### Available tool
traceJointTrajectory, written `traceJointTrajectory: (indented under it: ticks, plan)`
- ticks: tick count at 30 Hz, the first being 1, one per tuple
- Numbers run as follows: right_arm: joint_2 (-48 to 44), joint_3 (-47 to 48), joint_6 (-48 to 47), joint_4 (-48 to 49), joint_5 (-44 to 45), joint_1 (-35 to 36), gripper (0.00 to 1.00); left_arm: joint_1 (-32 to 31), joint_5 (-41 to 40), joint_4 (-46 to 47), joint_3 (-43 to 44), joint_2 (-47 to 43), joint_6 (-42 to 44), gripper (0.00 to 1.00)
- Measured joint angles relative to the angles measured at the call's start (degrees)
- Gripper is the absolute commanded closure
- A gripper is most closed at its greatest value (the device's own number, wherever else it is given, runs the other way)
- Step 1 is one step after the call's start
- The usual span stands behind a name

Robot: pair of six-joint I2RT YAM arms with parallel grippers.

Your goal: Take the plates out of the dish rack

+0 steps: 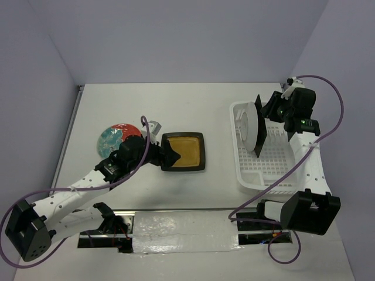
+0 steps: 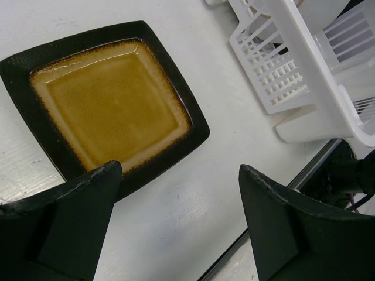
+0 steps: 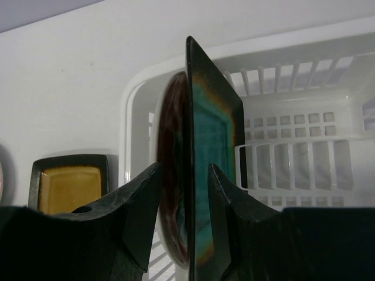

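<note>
The amber square plate [image 1: 183, 152] lies flat on the table, and the round floral plate [image 1: 114, 137] lies flat to its left. My left gripper [image 1: 167, 157] hovers open at the amber plate's [image 2: 111, 99] left edge, nothing between its fingers [image 2: 76, 222]. In the white dish rack [image 1: 252, 175] the teal square plate [image 3: 211, 134] stands on edge with a round plate [image 3: 171, 146] upright behind it. My right gripper [image 3: 184, 170] straddles the teal plate's top edge, one finger on each side. A narrow gap shows at each pad.
The rack [image 3: 293, 146] stands at the right side of the table, close to the right wall. The table's front edge with a taped strip [image 1: 176, 225] runs between the two arm bases. A purple cable [image 1: 328, 93] loops above the right arm.
</note>
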Motion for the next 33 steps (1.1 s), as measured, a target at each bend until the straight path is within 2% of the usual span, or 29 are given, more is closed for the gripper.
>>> traceJointTrajectory:
  ticks: [7,22,30,33]
  plan:
    - [1.68,-0.79,-0.07,0.31,-1.6,-0.87,0.56,-0.28,-1.01,1.09,-1.38,-2.47,-0.11,0.06]
    - [6.6,-0.79,-0.13,0.35,-4.52,-0.87,0.58,-0.42,0.04,2.56,-1.42,-1.88,-0.22,0.06]
    - [8.63,-0.79,-0.07,0.39,-6.54,-0.87,0.66,-0.44,-0.24,2.54,-1.46,-2.95,-0.22,0.06]
    - [9.46,-0.79,-0.04,0.5,-7.17,-0.87,0.73,-0.44,-0.39,2.51,-1.46,-2.97,-0.22,0.06]
